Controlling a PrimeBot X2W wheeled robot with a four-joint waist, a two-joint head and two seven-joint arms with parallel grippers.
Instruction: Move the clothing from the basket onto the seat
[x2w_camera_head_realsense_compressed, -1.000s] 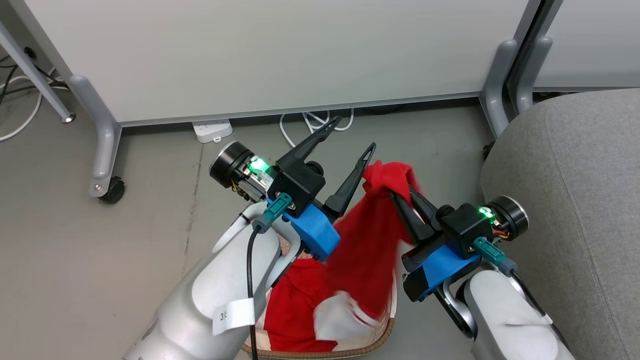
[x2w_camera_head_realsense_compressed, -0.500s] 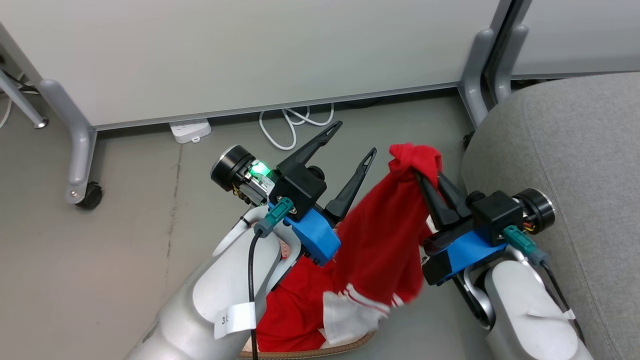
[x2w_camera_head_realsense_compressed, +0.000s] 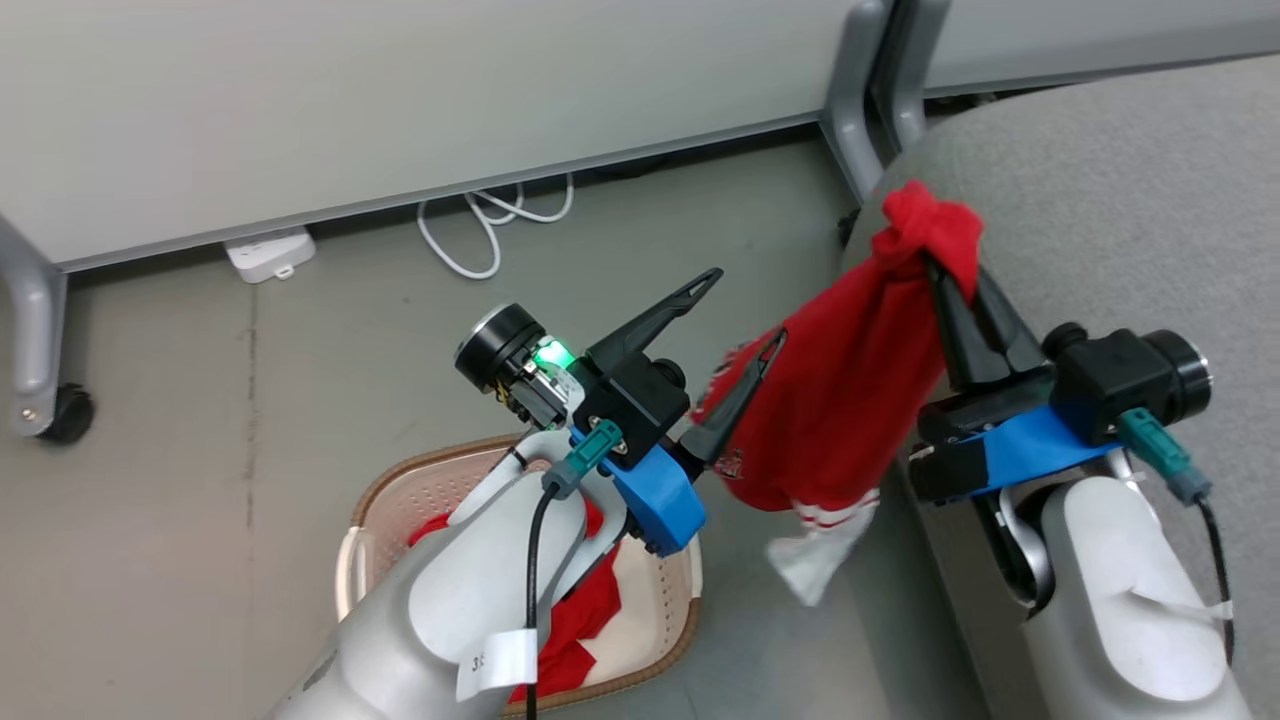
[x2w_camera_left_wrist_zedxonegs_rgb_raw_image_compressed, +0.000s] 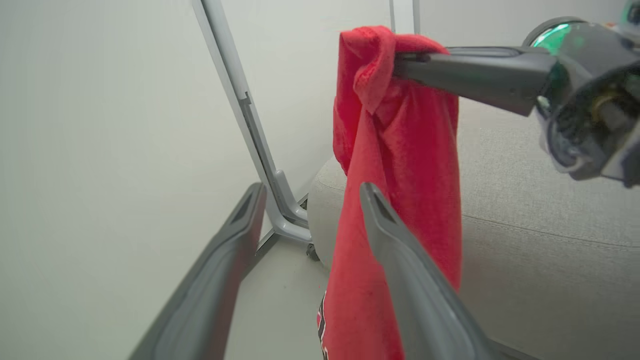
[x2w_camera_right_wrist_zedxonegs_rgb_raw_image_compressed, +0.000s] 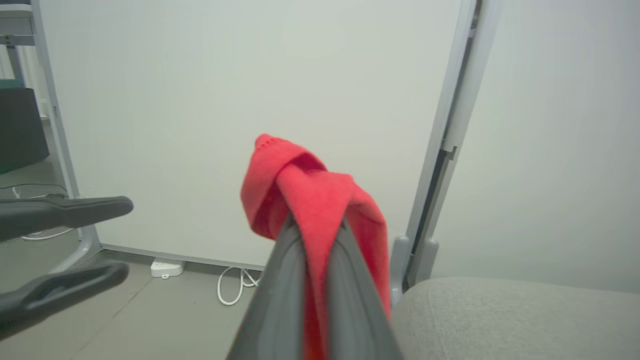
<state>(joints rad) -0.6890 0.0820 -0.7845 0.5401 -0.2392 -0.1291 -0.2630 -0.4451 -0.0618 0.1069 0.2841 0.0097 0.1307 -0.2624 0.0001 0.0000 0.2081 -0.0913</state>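
The right gripper has carried the red shirt up out of the basket; its white hem now hangs clear of the rim, beside the seat. The head view has swung right.

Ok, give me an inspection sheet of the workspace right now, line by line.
Surface: grey floor; grey sofa seat, bare where visible.
Job's things: red garment with white trim hangs in the air at the seat's edge; second red garment lies in the basket.
Clutter: nothing seen.
Grippers: right gripper shut on the hanging garment's bunched top; left gripper open, holding nothing, one finger close beside the garment.
Cables: white cable looped by a power strip on the floor; black cable along the left forearm.
Surroundings: pale partition panels on grey legs, one caster.
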